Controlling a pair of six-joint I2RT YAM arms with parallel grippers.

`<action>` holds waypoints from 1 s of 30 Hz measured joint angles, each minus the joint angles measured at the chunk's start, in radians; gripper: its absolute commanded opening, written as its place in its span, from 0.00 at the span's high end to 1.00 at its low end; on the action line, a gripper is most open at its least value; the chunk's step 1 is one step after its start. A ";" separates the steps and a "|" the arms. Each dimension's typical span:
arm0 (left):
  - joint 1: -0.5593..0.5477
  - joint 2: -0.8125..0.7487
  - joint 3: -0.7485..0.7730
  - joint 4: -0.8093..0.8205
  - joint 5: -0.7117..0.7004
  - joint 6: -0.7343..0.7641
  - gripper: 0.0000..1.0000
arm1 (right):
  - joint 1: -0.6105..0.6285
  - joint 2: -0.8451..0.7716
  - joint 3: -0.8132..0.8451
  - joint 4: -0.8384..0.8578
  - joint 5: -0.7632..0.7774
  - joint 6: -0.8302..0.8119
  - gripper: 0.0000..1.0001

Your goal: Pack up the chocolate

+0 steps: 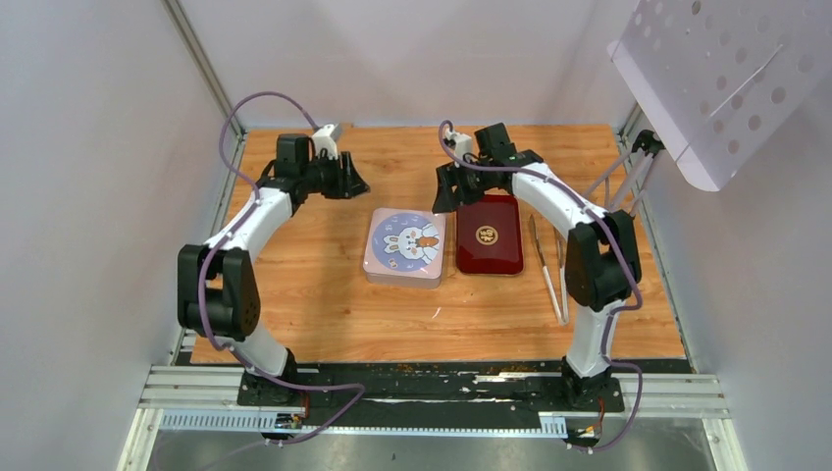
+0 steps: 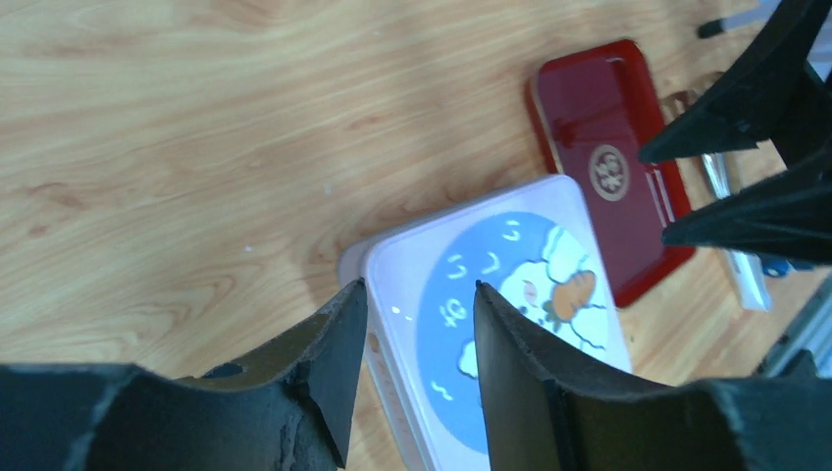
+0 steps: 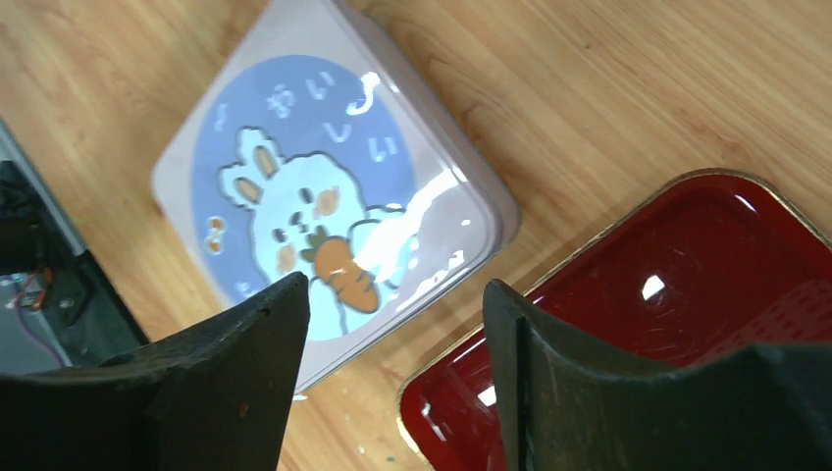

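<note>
No chocolate shows in any view. A square pale tin (image 1: 405,246) with a rabbit-and-carrot lid lies shut at the middle of the table. A glossy red tray (image 1: 489,234) lies right beside it, bare. My left gripper (image 1: 355,184) hovers behind the tin's left corner, open and holding nothing. In the left wrist view it (image 2: 420,287) hangs over the tin (image 2: 530,245). My right gripper (image 1: 446,196) is open above the far gap between tin and tray. In the right wrist view it (image 3: 396,283) straddles the tin's edge (image 3: 324,196) and the tray (image 3: 687,294).
Long metal tongs (image 1: 547,270) lie on the wood to the right of the red tray. A white perforated panel (image 1: 726,69) hangs over the back right corner. Grey walls close in the table on the left, back and right.
</note>
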 measured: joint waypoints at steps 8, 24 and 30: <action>-0.004 -0.085 -0.233 0.009 0.183 -0.084 0.65 | 0.000 -0.066 -0.049 0.015 -0.110 0.015 0.73; -0.007 0.004 -0.318 -0.002 0.269 -0.167 0.68 | 0.018 0.114 -0.061 0.046 -0.179 0.050 1.00; -0.007 0.014 -0.256 -0.020 0.266 -0.137 0.64 | 0.017 0.114 -0.023 0.011 -0.178 -0.016 1.00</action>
